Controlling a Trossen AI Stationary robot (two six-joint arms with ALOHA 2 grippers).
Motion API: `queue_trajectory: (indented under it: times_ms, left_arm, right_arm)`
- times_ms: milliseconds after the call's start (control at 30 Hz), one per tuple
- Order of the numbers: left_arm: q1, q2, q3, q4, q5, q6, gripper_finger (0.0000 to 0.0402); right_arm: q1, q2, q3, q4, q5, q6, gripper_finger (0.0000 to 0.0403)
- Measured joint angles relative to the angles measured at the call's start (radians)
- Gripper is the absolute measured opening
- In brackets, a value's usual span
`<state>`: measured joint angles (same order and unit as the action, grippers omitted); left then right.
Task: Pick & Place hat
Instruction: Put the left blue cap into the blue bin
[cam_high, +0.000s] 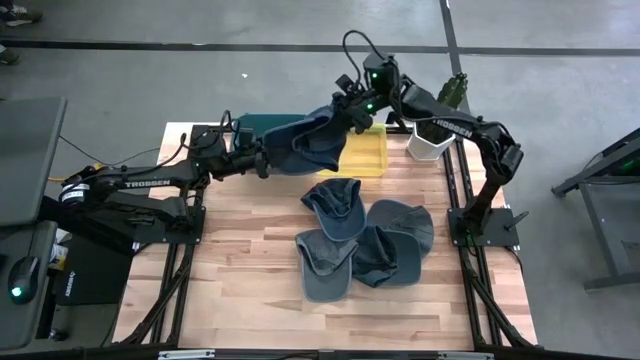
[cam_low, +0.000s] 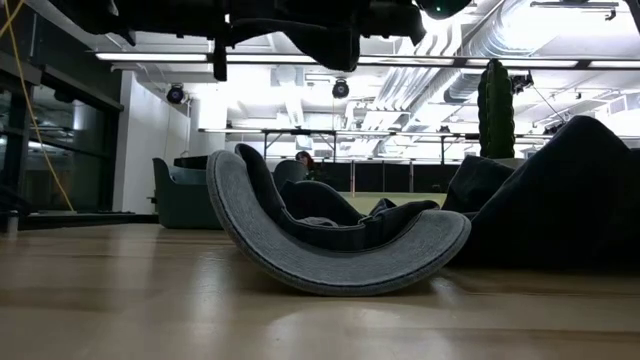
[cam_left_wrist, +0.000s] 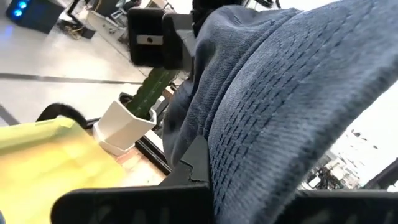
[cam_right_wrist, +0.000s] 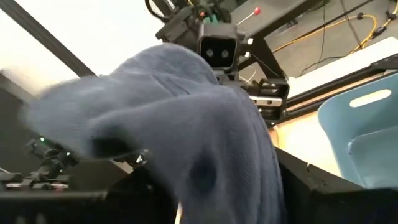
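Note:
A blue-grey hat (cam_high: 303, 146) hangs in the air over the table's far side, above the teal bin (cam_high: 258, 124) and the yellow bin (cam_high: 367, 152). My left gripper (cam_high: 266, 160) is shut on the hat's left end. My right gripper (cam_high: 352, 116) stands open at the hat's right end, and the cloth (cam_right_wrist: 180, 124) lies between its spread fingers. In the low view the held hat (cam_low: 300, 35) shows dark at the top. Several more hats lie on the table's middle; one (cam_low: 335, 250) rests upside down on its curved brim. My left gripper pinches the hat's left end (cam_left_wrist: 214, 165) between its two fingers, coming level from the table's left. The hat is lifted clear of the table and bins and stretches away from the fingers toward the right arm. My right gripper has the hat's cloth between its open fingers; whether they touch it, I cannot tell.
A white pot with a cactus (cam_high: 430, 140) stands at the far right beside the yellow bin. The loose hats (cam_high: 365, 240) cover the table's middle. Bare wood lies on the near left (cam_high: 240, 270).

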<state>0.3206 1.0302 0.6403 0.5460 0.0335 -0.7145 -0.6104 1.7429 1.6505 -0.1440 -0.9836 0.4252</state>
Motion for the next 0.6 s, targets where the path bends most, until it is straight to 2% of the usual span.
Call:
queue_trajectory:
  times_ms: [233,400,467,600]
  left_arm:
    - [0.002,0.000,0.000,-0.070,-0.081,-0.050,0.0000]
    - [0.071,-0.039,0.000,-0.165,-0.093,-0.106,0.0000]
    - [0.116,-0.049,0.000,-0.201,-0.062,-0.118,0.0000]
    - [0.236,-0.065,-0.001,-0.243,0.074,-0.176,0.0000]
  right_arm:
    - [-0.075,0.000,0.000,-0.014,-0.045,-0.015,0.0184]
    - [-0.122,0.000,0.000,-0.038,-0.073,-0.027,0.0184]
    - [-0.132,-0.002,0.000,-0.056,-0.083,-0.042,0.0184]
    - [-0.132,-0.002,0.000,-0.116,-0.092,-0.103,0.0184]
